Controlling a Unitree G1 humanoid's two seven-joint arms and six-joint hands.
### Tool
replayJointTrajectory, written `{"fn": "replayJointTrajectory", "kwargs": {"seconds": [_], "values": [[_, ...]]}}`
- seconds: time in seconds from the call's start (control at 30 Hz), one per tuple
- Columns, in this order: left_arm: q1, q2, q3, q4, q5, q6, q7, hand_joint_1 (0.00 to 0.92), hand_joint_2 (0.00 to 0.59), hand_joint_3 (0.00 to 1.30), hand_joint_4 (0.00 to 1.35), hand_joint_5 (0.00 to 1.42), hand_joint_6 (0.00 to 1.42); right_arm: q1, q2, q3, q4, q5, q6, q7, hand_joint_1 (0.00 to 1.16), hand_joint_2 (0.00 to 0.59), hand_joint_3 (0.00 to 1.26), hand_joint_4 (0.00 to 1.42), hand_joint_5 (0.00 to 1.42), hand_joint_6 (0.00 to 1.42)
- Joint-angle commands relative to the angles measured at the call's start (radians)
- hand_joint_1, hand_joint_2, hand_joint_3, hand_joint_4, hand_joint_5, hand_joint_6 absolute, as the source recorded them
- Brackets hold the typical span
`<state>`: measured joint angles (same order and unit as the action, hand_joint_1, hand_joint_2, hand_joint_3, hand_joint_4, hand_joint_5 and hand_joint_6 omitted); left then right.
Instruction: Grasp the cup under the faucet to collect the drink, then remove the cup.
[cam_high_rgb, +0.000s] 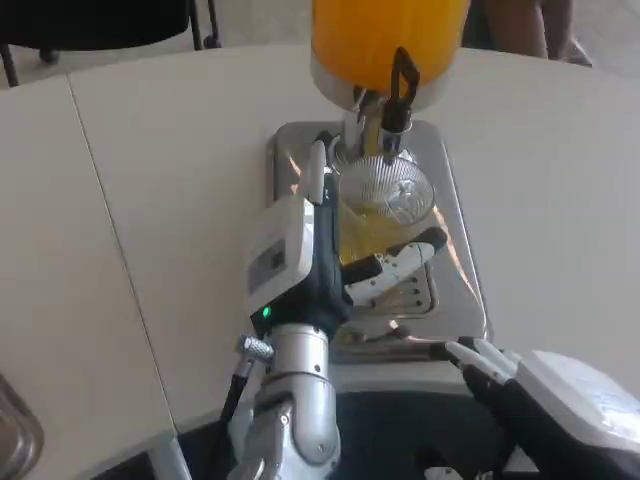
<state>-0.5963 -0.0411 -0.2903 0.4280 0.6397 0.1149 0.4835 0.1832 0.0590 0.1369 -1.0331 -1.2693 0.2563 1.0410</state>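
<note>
We see the cup (385, 205), clear plastic with a ribbed wall and some yellow drink in its lower part, standing on the steel drip tray (455, 225) of the dispenser (388, 45). It sits directly under the faucet (393, 125), at about 12 o'clock from the middle of the picture. The faucet's black lever stands upright above the spout, and the dispenser's orange tank rises at 12 o'clock near the top edge.

Our left hand (315, 250) reaches in from 6 o'clock, its silver forearm running up the centre. The white back of the hand faces left, and its fingers (400, 265) are open around the cup: one set lies across the near side of the cup, another rises along the cup's left wall at 9 o'clock of it. The hand does not grip the cup.

Our right hand (545, 400) rests low at 5 o'clock, just beside the near right corner of the tray, well apart from the cup. Its fingertips point toward 10 o'clock; it holds nothing, and its fingers lie stretched forward and slightly apart.

Everything stands on the white table (150, 200).
</note>
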Motion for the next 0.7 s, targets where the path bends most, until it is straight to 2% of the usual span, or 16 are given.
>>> {"fn": "replayJointTrajectory", "kwargs": {"seconds": [0.03,0.47,0.6,0.7], "values": [[-0.022,-0.018,-0.001,0.043,-0.009,0.024,0.008,0.434,0.058,0.00,0.00,0.32,0.58,-0.013,0.039,0.006,-0.014,-0.010,0.022,0.018,0.58,0.452,0.08,0.00,0.00,0.00],[-0.071,-0.030,-0.007,0.081,-0.011,0.064,0.013,0.407,0.059,0.00,0.00,0.36,0.64,-0.023,0.028,0.020,-0.010,-0.018,0.053,0.022,0.59,0.457,0.08,0.00,0.00,0.00],[-0.069,-0.033,-0.027,0.080,0.007,0.081,0.014,0.407,0.059,0.00,0.01,0.46,0.85,-0.022,0.026,0.017,-0.012,-0.017,0.058,0.016,0.60,0.459,0.08,0.00,0.00,0.00],[-0.064,-0.036,-0.037,0.079,0.011,0.082,0.026,0.403,0.066,0.04,0.08,0.53,0.98,-0.019,0.029,0.013,-0.014,-0.016,0.058,0.013,0.60,0.460,0.09,0.00,0.00,0.00]]}}
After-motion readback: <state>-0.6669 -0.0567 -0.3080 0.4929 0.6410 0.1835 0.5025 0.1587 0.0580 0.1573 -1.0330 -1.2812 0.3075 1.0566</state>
